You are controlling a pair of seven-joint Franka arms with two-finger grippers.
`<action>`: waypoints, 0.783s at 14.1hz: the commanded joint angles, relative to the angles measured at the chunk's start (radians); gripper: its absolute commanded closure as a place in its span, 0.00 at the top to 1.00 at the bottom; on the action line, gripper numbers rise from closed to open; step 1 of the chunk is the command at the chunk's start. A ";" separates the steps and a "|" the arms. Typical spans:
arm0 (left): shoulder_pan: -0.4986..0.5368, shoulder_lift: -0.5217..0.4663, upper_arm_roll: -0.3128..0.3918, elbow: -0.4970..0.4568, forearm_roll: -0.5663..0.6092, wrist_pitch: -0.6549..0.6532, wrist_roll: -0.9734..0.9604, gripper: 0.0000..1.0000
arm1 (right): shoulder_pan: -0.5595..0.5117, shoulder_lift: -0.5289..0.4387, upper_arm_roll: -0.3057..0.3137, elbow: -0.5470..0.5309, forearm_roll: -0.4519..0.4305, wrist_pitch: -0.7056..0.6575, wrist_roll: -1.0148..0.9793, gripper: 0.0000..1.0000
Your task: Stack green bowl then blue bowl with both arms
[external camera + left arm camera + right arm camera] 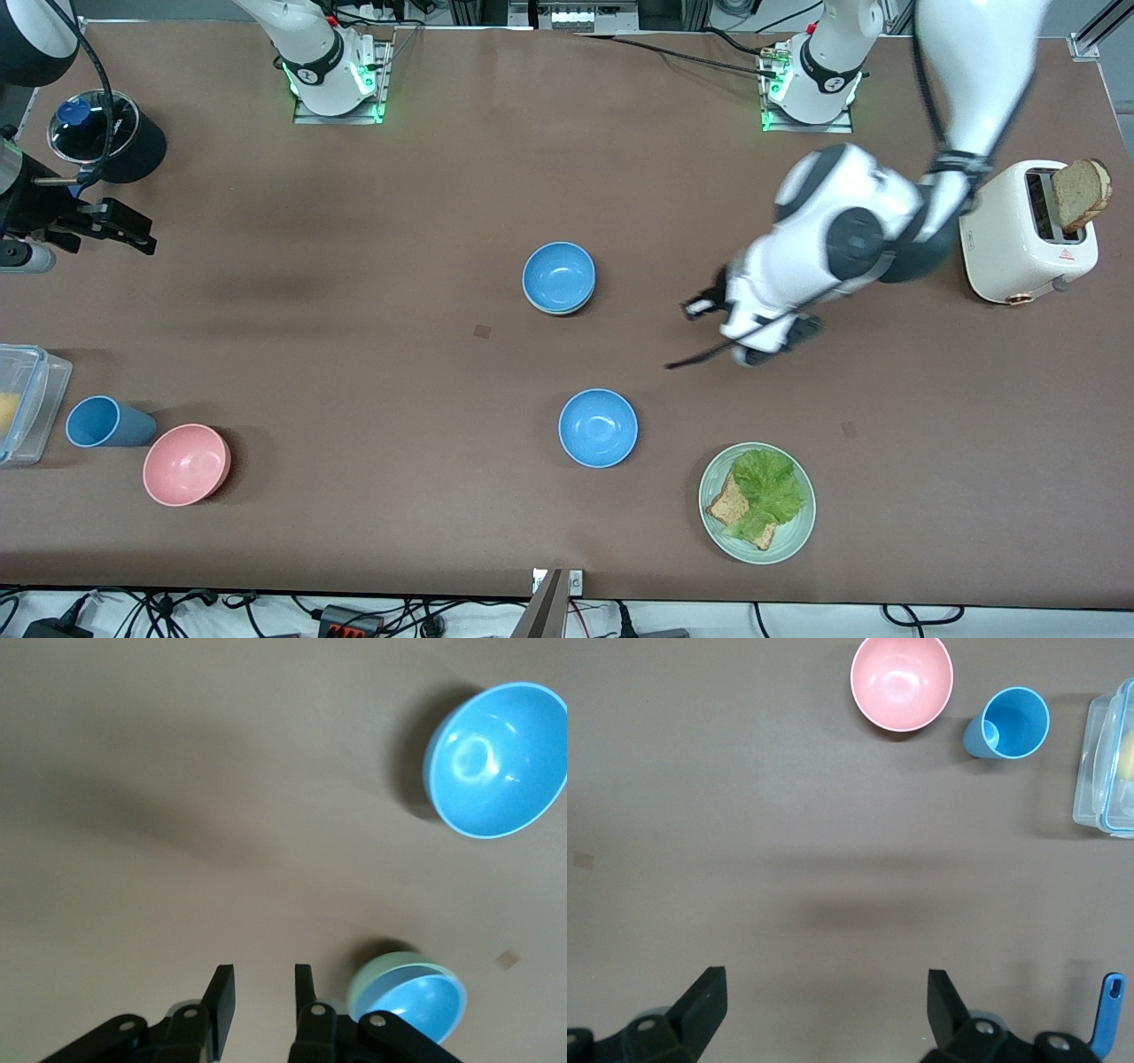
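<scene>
A blue bowl (558, 276) sits nested in the green bowl (556, 311) at mid-table; only the green rim shows below it. In the left wrist view the same pair appears as the green bowl (370, 980) with the blue bowl (418, 1005) inside. A second blue bowl (598, 427) (496, 760) stands alone, nearer the front camera. My left gripper (702, 307) (264, 979) hovers beside the stack, toward the left arm's end, open a little and holding nothing. My right gripper (124, 232) (826, 992) waits wide open over the right arm's end of the table.
A green plate (802, 523) with lettuce and toast lies near the front edge. A toaster (1019, 235) holding bread stands at the left arm's end. A pink bowl (186, 464), a blue cup (106, 422) and a clear container (27, 403) sit at the right arm's end.
</scene>
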 commanded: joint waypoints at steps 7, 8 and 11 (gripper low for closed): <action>0.183 0.003 -0.008 0.201 0.218 -0.252 0.610 0.46 | -0.002 -0.026 -0.001 -0.023 0.018 -0.002 -0.016 1.00; 0.192 0.003 -0.009 0.227 0.253 -0.284 0.649 0.47 | -0.002 -0.026 -0.001 -0.023 0.018 -0.002 -0.016 1.00; 0.201 0.003 -0.008 0.345 0.272 -0.406 0.695 0.54 | -0.005 -0.026 -0.001 -0.027 0.021 -0.003 -0.016 1.00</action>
